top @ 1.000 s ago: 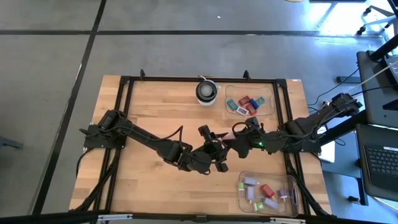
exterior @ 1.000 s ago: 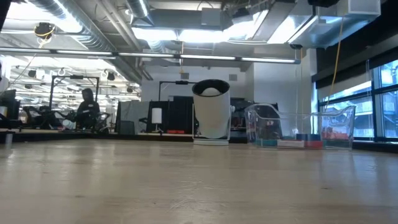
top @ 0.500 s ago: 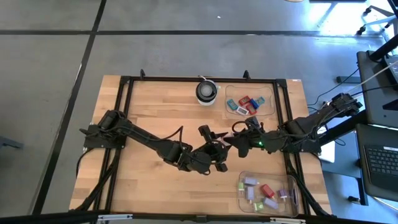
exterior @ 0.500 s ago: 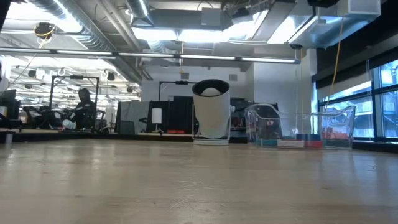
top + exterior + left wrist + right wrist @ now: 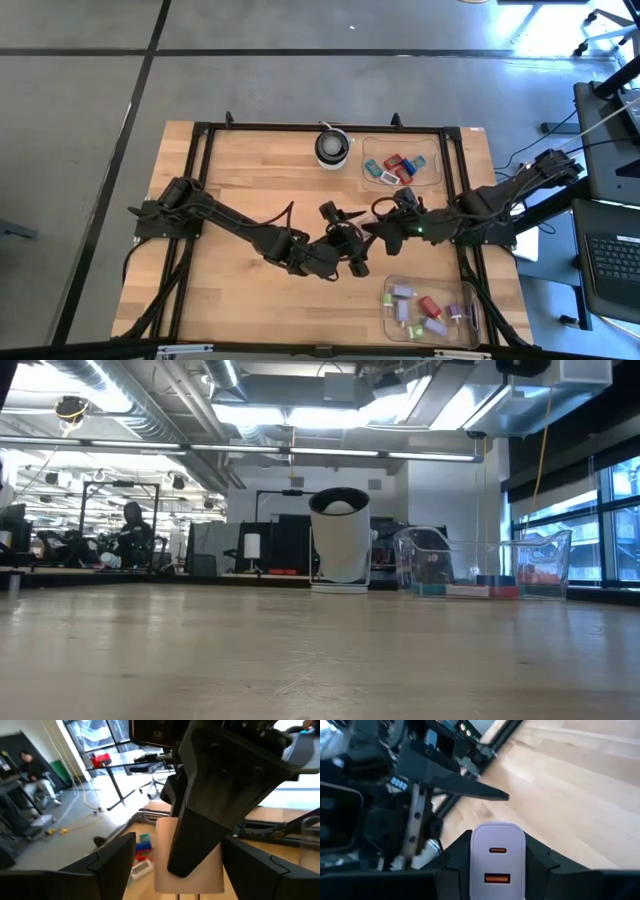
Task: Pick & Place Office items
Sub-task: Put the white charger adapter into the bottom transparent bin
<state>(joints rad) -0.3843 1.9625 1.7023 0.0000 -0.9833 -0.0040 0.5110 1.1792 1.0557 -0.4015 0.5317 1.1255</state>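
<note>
Handover mid-table, roughly centre. Left gripper (image 5: 350, 245) reaching in from the left edge, jaws spread around a white charger block (image 5: 497, 855), gap showing on one side in the left wrist view, so likely letting go. Right gripper (image 5: 388, 228) coming from the right edge, jaws pinching that same block, ports facing its camera. Block off the table surface, between the two grippers, not yet in either tray. Round white-and-black object (image 5: 333, 147) at the far edge, one, not involved. Far tray (image 5: 440, 170) by the far right corner: about six office items (image 5: 398, 165), red, blue, teal and one pale. Near tray (image 5: 432, 279) at the near right corner: about seven pieces, lilac, red, green, purple; exact counts hard to tell. Two trays, two arms, one block in transit. Judgement: roughly midway; block to be dropped in a tray next, far tray's pieces likely left to move.
</note>
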